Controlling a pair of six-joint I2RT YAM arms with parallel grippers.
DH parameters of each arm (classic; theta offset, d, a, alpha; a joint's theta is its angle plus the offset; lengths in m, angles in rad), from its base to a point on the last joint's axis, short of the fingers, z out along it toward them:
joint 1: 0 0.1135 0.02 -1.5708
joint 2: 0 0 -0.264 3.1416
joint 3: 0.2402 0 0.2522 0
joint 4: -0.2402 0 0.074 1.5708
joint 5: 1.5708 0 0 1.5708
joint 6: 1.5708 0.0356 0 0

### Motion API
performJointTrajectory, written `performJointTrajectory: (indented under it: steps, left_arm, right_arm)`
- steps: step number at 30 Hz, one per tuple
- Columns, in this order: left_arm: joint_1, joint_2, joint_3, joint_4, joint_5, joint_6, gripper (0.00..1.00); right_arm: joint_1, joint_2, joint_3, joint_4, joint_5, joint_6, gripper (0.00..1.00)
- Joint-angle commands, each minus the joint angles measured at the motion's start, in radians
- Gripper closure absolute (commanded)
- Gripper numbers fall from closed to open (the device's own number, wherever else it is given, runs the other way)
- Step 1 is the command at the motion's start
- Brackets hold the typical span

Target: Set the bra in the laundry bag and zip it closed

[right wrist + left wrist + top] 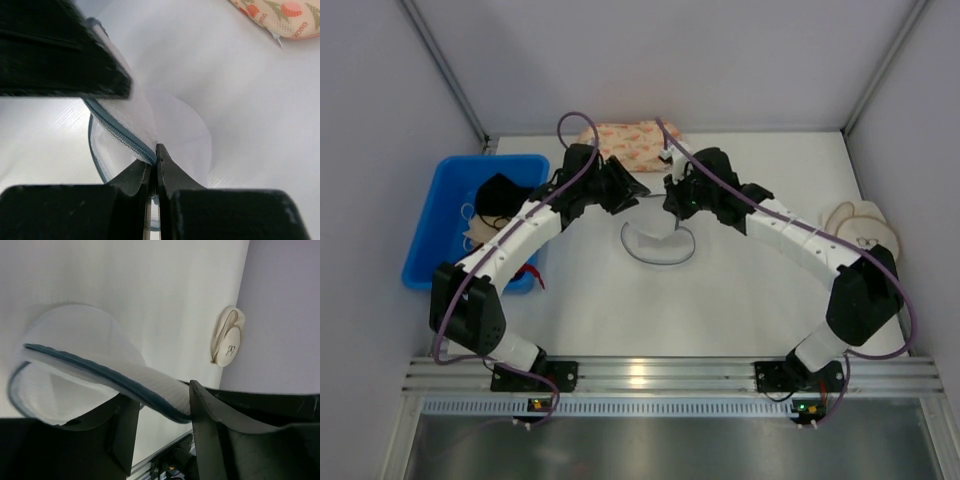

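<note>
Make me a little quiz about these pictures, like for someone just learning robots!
1. Where does the black bra lie?
2. True or false: the right pincer is shut on the edge of the laundry bag.
3. Which lies farthest back? A: peach pouch. B: beige bra. C: black bra.

Key:
1. In the blue bin.
2. True.
3. A.

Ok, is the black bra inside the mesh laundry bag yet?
No, the bra lies in the blue bin, apart from the laundry bag.
</note>
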Motion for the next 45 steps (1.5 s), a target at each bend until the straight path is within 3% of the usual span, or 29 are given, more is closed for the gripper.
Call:
performJointTrajectory:
  steps: [1, 5, 8, 13, 16, 30, 33, 34, 35, 36, 39, 45]
  left_arm:
    - [0.08, -0.099, -0.08, 0.027, -0.026, 0.106, 0.5]
    - [0.152, -0.177, -0.164, -0.003, -0.055, 0.206, 0.43]
    - [0.151, -0.183, -0.229, -0.008, 0.0, 0.211, 0.4]
    - [0.091, -0.091, -0.25, -0.008, 0.049, 0.226, 0.37]
    - [0.053, -0.019, -0.214, -0.004, 0.06, 0.217, 0.34]
    - [-0.012, 0.245, -0.11, 0.131, 0.086, 0.154, 0.33]
    - [-0.007, 0.277, -0.057, 0.151, 0.094, 0.174, 0.44]
    - [-0.006, 0.285, -0.043, 0.151, 0.098, 0.18, 0.51]
    - [-0.003, 0.288, -0.02, 0.153, 0.106, 0.192, 0.68]
    - [0.007, 0.291, -0.005, 0.154, 0.11, 0.207, 0.78]
    - [0.034, 0.322, 0.061, 0.142, 0.12, 0.315, 1.0]
    - [0.07, 0.384, 0.173, 0.089, 0.132, 0.485, 1.0]
  right_arm:
    - [-0.085, -0.083, -0.016, 0.104, -0.071, 0.075, 1.0]
    - [-0.18, -0.096, -0.071, 0.154, -0.155, 0.213, 1.0]
    - [-0.266, -0.085, -0.104, 0.216, -0.213, 0.362, 1.0]
    - [-0.403, -0.05, -0.179, 0.378, -0.327, 0.654, 1.0]
    - [-0.443, -0.042, -0.217, 0.457, -0.355, 0.75, 1.0]
    - [-0.529, -0.002, -0.351, 0.662, -0.406, 0.991, 1.0]
    - [-0.544, -0.007, -0.38, 0.682, -0.404, 1.011, 1.0]
    - [-0.55, -0.007, -0.384, 0.687, -0.401, 1.009, 1.0]
    - [-0.564, -0.01, -0.389, 0.688, -0.401, 1.008, 1.0]
    - [-0.575, -0.008, -0.394, 0.693, -0.401, 1.008, 1.0]
    - [-0.633, 0.007, -0.403, 0.733, -0.401, 1.011, 1.0]
    - [-0.745, 0.084, -0.43, 0.835, -0.409, 0.996, 1.0]
